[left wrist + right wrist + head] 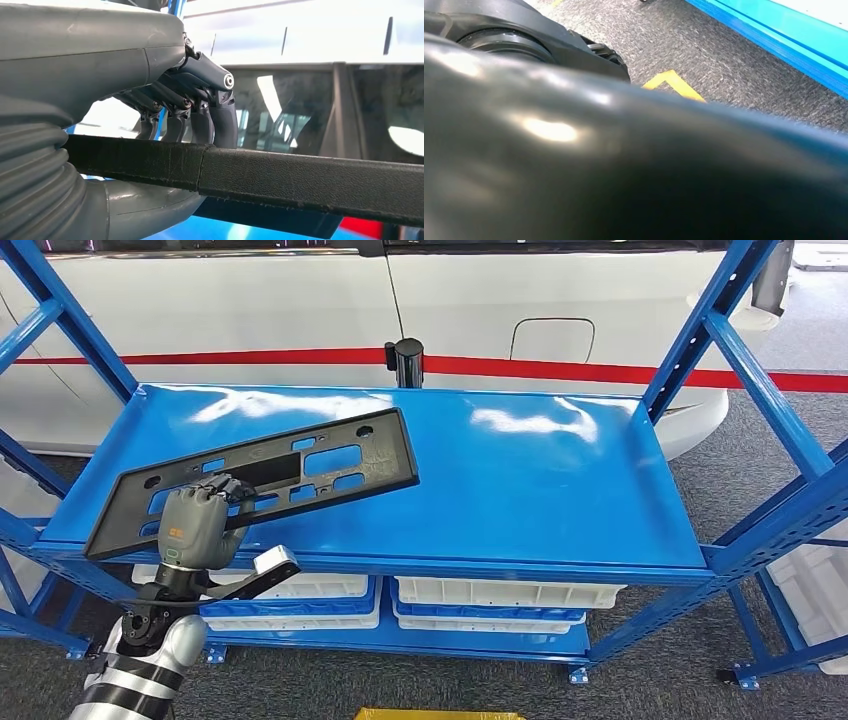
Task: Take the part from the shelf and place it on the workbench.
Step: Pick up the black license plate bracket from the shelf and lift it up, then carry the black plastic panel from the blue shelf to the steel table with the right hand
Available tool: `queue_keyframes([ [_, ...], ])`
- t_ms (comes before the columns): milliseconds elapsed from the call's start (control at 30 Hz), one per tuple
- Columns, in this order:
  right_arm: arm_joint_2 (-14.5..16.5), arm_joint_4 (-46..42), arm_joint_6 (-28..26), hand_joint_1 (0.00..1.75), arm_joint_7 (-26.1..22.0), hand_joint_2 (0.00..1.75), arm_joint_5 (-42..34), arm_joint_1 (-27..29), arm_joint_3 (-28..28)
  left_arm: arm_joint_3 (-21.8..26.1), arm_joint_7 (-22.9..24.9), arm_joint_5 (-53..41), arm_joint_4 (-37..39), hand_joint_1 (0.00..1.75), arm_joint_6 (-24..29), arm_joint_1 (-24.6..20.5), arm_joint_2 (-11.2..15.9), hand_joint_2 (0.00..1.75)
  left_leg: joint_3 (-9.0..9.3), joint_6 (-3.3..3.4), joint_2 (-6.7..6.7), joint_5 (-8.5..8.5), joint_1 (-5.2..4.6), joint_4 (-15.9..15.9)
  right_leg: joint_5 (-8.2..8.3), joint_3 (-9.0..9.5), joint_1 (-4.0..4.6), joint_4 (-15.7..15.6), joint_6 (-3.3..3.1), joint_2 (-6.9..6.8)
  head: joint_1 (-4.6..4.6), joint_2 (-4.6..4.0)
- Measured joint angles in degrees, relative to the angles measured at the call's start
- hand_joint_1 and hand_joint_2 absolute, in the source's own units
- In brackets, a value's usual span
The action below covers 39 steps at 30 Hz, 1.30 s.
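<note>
Currently, head view: left hand (198,527) clamped on near-left part of the black part (262,475), fingers over the top face through a cutout, thumb apparently below. Part a long flat plate with cutouts, at left of the blue shelf (520,470), seemingly tilted up. Long axis runs near-left to far-right; far end points toward the shelf's back. Grip well off-centre, so likely to droop: lift slowly, keep level, clear the uprights before turning away.

Left wrist view: fingers (222,122) pressed down on part's edge (300,182), thumb (145,202) beneath. Firm pinch, by the look.

Right wrist view: dark blurred bulk up close, grey floor (734,60) beyond. Right hand's fingers impossible to judge.
</note>
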Motion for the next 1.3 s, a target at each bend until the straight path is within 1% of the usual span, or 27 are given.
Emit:
queue_keyframes([
  [167, 0.2, 0.0, 0.5, 0.0, -0.2, 0.0, 0.5, 0.0, -0.7, -0.9, -0.4, 0.1, -3.3, 1.75, -0.6, 0.0, -0.2, 1.75, 0.01, 0.0, 0.0, 0.0, -0.03, 0.1, 0.03, 0.0, -0.03, 0.0, 0.04, 0.0, 0.0, 0.0],
  [433, 0.8, 0.0, 1.0, 0.0, -0.3, 0.0, 1.0, -0.3, -1.6, -2.4, -0.7, 0.6, -5.2, 1.75, -1.8, -0.7, -0.2, 1.75, -0.14, 0.08, 0.0, 0.01, -0.28, 0.4, 0.31, -0.01, -0.32, -0.1, 0.47, 0.02, -0.02, -0.01],
  [500, 0.9, 0.0, 1.0, 0.0, -0.3, 0.0, 1.1, -0.4, -1.8, -2.6, -0.8, 0.7, -5.4, 1.75, -2.0, -0.8, -0.2, 1.75, -0.29, 0.28, 0.0, 0.13, -0.39, 0.5, 0.51, -0.02, -0.43, -0.3, 0.78, 0.03, -0.02, -0.01],
  [533, 1.0, 0.0, 1.0, 0.0, -0.3, 0.0, 1.2, -0.4, -1.9, -2.7, -0.8, 0.8, -5.6, 1.75, -2.0, -0.9, -0.2, 1.75, -0.39, 0.55, 0.01, 0.39, -0.37, 0.4, 0.7, -0.01, -0.43, -0.4, 1.05, 0.05, -0.03, 0.0],
  [567, 1.0, 0.0, 1.0, 0.0, -0.3, 0.0, 1.2, -0.5, -2.0, -2.8, -0.8, 0.8, -5.8, 1.75, -2.0, -1.0, -0.3, 1.75, -0.37, 0.88, 0.15, 0.83, -0.16, 0.1, 0.72, -0.22, -0.38, -0.4, 1.32, 0.02, -0.03, 0.0],
  [600, 1.0, 0.0, 1.0, 0.0, -0.3, 0.0, 1.2, -0.5, -2.1, -2.9, -0.8, 0.9, -5.9, 1.75, -2.0, -1.1, -0.3, 1.75, -0.39, 1.29, 0.25, 1.35, 0.11, -0.3, 0.35, -0.77, -0.27, 0.2, 1.48, -0.04, 0.04, 0.0],
  [633, 1.0, 0.0, 1.0, 0.0, -0.3, 0.0, 1.2, -0.7, -2.1, -3.0, -0.9, 1.0, -6.1, 1.75, -2.0, -1.2, -0.3, 1.75, -0.44, 1.67, 0.38, 1.83, 0.42, -0.7, -0.43, -1.85, -0.18, 2.0, 1.52, -0.11, 0.16, 0.01],
  [667, 1.0, 0.0, 1.0, 0.0, -0.4, 0.0, 1.2, -0.8, -2.2, -3.1, -0.9, 1.1, -6.2, 1.75, -2.1, -1.3, -0.3, 1.75, -0.49, 1.89, 0.54, 2.13, 0.68, -0.9, -1.66, -3.58, -0.19, 4.9, 1.42, -0.19, 0.28, 0.0],
  [700, 1.0, 0.0, 1.0, 0.0, -0.4, 0.0, 1.2, -0.8, -2.3, -3.2, -0.9, 1.2, -6.2, 1.75, -2.2, -1.3, -0.4, 1.75, -0.65, 2.03, 0.58, 2.23, 0.74, -1.0, -2.94, -5.62, -0.25, 8.7, 1.34, -0.23, 0.4, 0.0],
  [733, 1.0, 0.0, 1.0, 0.0, -0.4, 0.0, 1.2, -0.9, -2.4, -3.2, -0.9, 1.4, -6.2, 1.75, -2.3, -1.2, -0.4, 1.75, -0.75, 2.05, 0.67, 2.24, 0.78, -1.0, -3.83, -7.71, -0.4, 12.5, 1.42, -0.26, 0.44, 0.0],
  [767, 1.0, 0.0, 1.0, 0.0, -0.4, 0.0, 1.2, -0.9, -2.5, -3.2, -0.9, 1.5, -6.2, 1.75, -2.3, -1.2, -0.4, 1.75, -0.76, 2.01, 0.73, 2.2, 0.81, -1.0, -4.02, -9.3, -0.58, 15.1, 1.72, -0.3, 0.43, 0.0],
  [800, 1.0, 0.0, 1.0, 0.0, -0.4, 0.0, 1.3, -0.8, -2.6, -3.3, -0.9, 1.7, -6.2, 1.75, -2.4, -1.1, -0.4, 1.75, -0.69, 1.91, 0.74, 2.11, 0.87, -0.9, -3.24, -9.95, -0.73, 15.5, 2.23, -0.35, 0.45, -0.01],
  [833, 1.0, 0.0, 1.0, 0.0, -0.4, 0.0, 1.3, -0.9, -2.7, -3.4, -0.9, 1.9, -6.2, 1.75, -2.5, -1.1, -0.4, 1.75, -0.52, 1.7, 0.72, 1.94, 0.97, -0.9, -1.51, -9.51, -0.88, 13.5, 2.9, -0.42, 0.45, -0.01],
  [867, 1.0, 0.0, 1.0, 0.0, -0.4, 0.0, 1.4, -0.9, -2.8, -3.4, -1.0, 2.1, -6.2, 1.75, -2.5, -1.1, -0.4, 1.75, -0.33, 1.4, 0.7, 1.67, 1.06, -0.8, 0.73, -8.21, -1.01, 9.8, 3.54, -0.51, 0.46, -0.01],
  [900, 1.0, 0.0, 1.0, 0.0, -0.4, 0.0, 1.4, -0.9, -2.8, -3.4, -1.0, 2.3, -6.2, 1.75, -2.5, -1.1, -0.4, 1.75, -0.43, 1.02, 0.69, 1.3, 1.05, -0.7, 2.46, -6.4, -1.04, 5.9, 3.86, -0.6, 0.52, -0.01],
  [933, 1.0, 0.0, 1.0, 0.0, -0.4, 0.0, 1.4, -0.9, -2.9, -3.4, -1.0, 2.4, -6.2, 1.75, -2.6, -1.1, -0.4, 1.75, -0.66, 0.65, 0.66, 0.96, 0.97, -0.6, 3.63, -5.0, -1.0, 2.9, 3.9, -0.63, 0.54, 0.0],
  [967, 1.0, 0.0, 1.0, 0.0, -0.4, 0.0, 1.4, -0.9, -2.9, -3.5, -1.1, 2.4, -6.3, 1.75, -2.6, -1.1, -0.5, 1.75, -0.92, 0.36, 0.63, 0.69, 0.85, -0.3, 3.93, -4.2, -0.96, 1.1, 3.61, -0.64, 0.58, 0.0],
  [1000, 1.0, 0.0, 1.0, 0.0, -0.4, 0.0, 1.4, -0.9, -3.0, -3.5, -1.1, 2.5, -6.3, 1.75, -2.6, -1.1, -0.5, 1.75, -1.31, 0.12, 0.6, 0.54, 0.74, -0.1, 3.61, -3.93, -0.84, 0.6, 3.11, -0.61, 0.57, 0.01],
  [1033, 1.0, 0.0, 1.0, 0.0, -0.4, 0.0, 1.5, -0.9, -3.1, -3.5, -1.2, 2.6, -6.3, 1.75, -2.6, -1.1, -0.5, 1.75, -1.43, -0.08, 0.55, 0.45, 0.74, 0.1, 3.44, -4.13, -0.81, 0.4, 2.7, -0.57, 0.53, 0.01],
  [1067, 1.0, 0.0, 1.1, 0.0, -0.4, 0.0, 1.5, -0.9, -3.2, -3.6, -1.2, 2.8, -6.3, 1.75, -2.6, -1.1, -0.5, 1.75, -1.48, -0.35, 0.58, 0.17, 0.83, 0.3, 3.21, -4.15, -0.97, 0.2, 2.28, -0.56, 0.53, 0.0],
  [1100, 1.0, 0.0, 1.1, 0.0, -0.4, 0.0, 1.5, -1.0, -3.2, -3.6, -1.3, 2.9, -6.3, 1.75, -2.6, -1.1, -0.5, 1.75, -1.79, -0.67, 0.64, -0.46, 0.92, 1.0, 3.08, -4.12, -1.07, 0.1, 1.93, -0.55, 0.43, 0.0],
  [1133, 1.0, 0.0, 1.1, 0.0, -0.5, 0.0, 1.5, -1.0, -3.3, -3.7, -1.3, 3.0, -6.4, 1.75, -2.6, -1.2, -0.5, 1.75, -2.53, -1.01, 0.72, -1.63, 1.01, 2.7, 3.03, -4.03, -1.23, 0.0, 1.53, -0.57, 0.36, 0.0],
  [1167, 1.0, 0.0, 1.2, 0.0, -0.5, 0.0, 1.5, -1.0, -3.4, -3.7, -1.3, 3.0, -6.4, 1.75, -2.6, -1.2, -0.5, 1.75, -3.89, -1.33, 0.81, -3.27, 1.12, 5.6, 3.0, -3.95, -1.34, -0.1, 1.18, -0.59, 0.26, 0.0],
  [1233, 0.9, 0.0, 1.3, 0.0, -0.5, 0.0, 1.5, -1.0, -3.5, -3.9, -1.3, 3.1, -6.4, 1.75, -2.6, -1.2, -0.5, 1.75, -8.08, -1.79, 0.87, -6.61, 1.39, 13.6, 3.01, -3.99, -1.27, -0.1, 0.71, -0.66, 0.17, 0.01],
  [1267, 0.9, 0.0, 1.3, 0.0, -0.6, 0.0, 1.5, -1.0, -3.6, -3.9, -1.3, 3.1, -6.3, 1.75, -2.6, -1.1, -0.5, 1.75, -9.86, -1.96, 0.88, -7.21, 1.57, 16.6, 3.04, -4.03, -1.24, -0.1, 0.65, -0.7, 0.17, 0.01],
  [1300, 0.9, 0.0, 1.3, 0.0, -0.6, 0.0, 1.5, -1.0, -3.7, -4.0, -1.3, 3.1, -6.3, 1.75, -2.6, -1.1, -0.5, 1.75, -10.81, -2.11, 0.9, -6.6, 1.77, 17.7, 3.09, -4.05, -1.25, -0.1, 0.62, -0.72, 0.18, 0.0],
])
